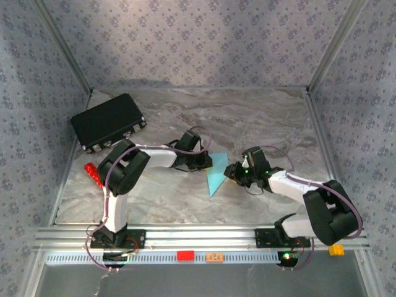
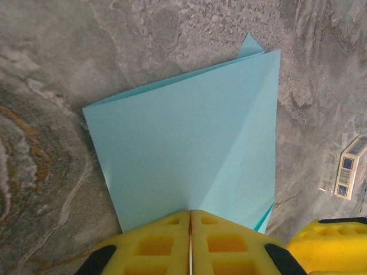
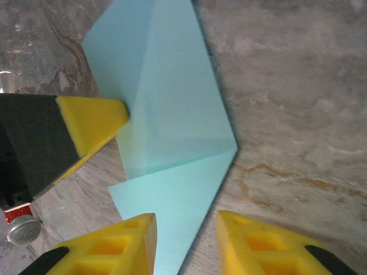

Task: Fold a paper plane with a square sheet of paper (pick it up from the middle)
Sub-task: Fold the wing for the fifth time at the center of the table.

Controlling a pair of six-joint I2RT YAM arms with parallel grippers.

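While the thin light cyan-blue square sheet of paper point(image 1: 216, 175) was nowhere near a plane yet, it clearly wasn't a flat square any more either. It lay on the grey marbled table top point(image 1: 260, 117), about midway between the two arms, folded into a layered pointed shape, roughly a kite or triangle, with its tip towards the near edge. The wrist views showed a couple of diagonal creases and at least two layers, one corner poking out from under the top flap.

The left gripper point(image 2: 190, 220) had its yellow fingers pressed tight together with no gap, right at one edge of the paper. I couldn't tell whether it was pinching that edge or just pressing it down (thin paper, so honestly either looks the same). The right gripper point(image 3: 186, 216) stood with its fingers apart, low beside the sheet's right edge, the narrow tip of the sheet lying clear of it and nothing gripped.

My read: the early folds were in and the shape was starting to taper, but there was no slim dart, no obvious centre crease with wings. So I'd say the narrowing folds, the final fold in half and the wings were all left to do.

The black rectangular case point(image 1: 108, 122) and the small red stick point(image 1: 93, 172) sat off at the left, well apart from the action.
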